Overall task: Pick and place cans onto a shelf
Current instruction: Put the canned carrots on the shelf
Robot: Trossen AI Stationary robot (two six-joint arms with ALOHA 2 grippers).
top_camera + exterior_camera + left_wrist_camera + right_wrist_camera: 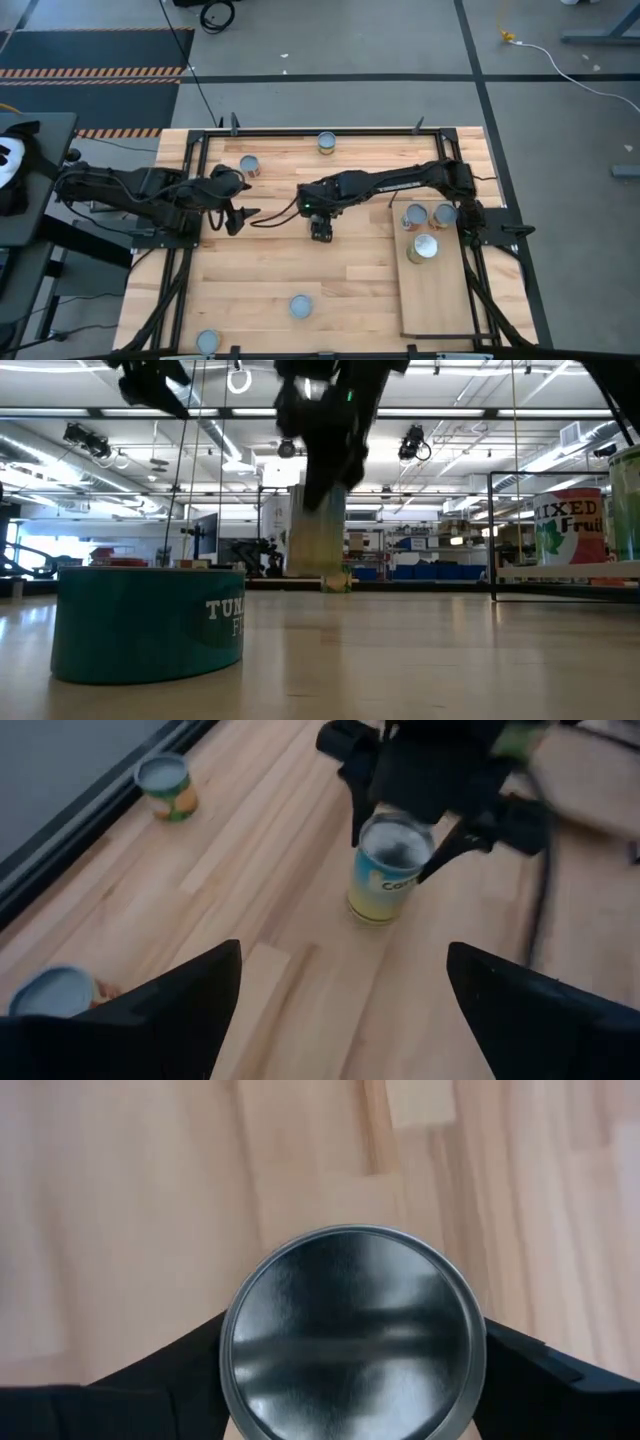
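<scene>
My right gripper point(320, 232) is over the middle of the table, shut on a can with a yellow and blue label point(388, 870) and a silvery top point(352, 1335). My left gripper point(238, 215) hangs open and empty to its left, pointing at it. A red-labelled can point(249, 165) stands by the left gripper. One can point(327, 142) stands at the far edge, and two cans point(301, 306) point(208, 342) stand near the front. The pale shelf board point(437, 295) lies at the right, and three cans point(424, 247) stand on its far end. My right gripper pinches the can's round wall just below its top rim point(232, 1342) between its two fingers, one on each side. The fingers point(360, 790) come from above and point down. The can hangs roughly upright, lifted clear of the table point(320, 535).
A teal tuna can point(150, 622) stands close to the low camera. A mixed-fruit can point(570, 525) stands on the shelf behind its black wire frame point(490, 535). Bare board lies on the near half of the shelf and between the two arms.
</scene>
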